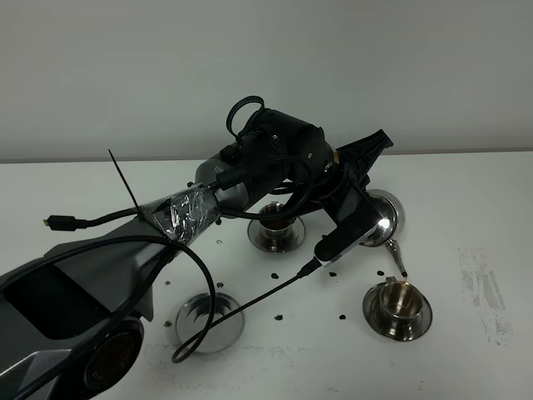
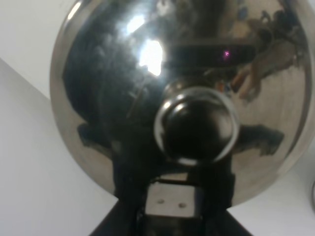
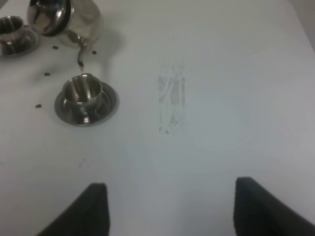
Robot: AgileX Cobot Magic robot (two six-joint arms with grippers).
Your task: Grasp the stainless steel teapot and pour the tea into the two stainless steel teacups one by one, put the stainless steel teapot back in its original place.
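Teapot spout (image 1: 398, 260) above right teacup (image 1: 397, 299)
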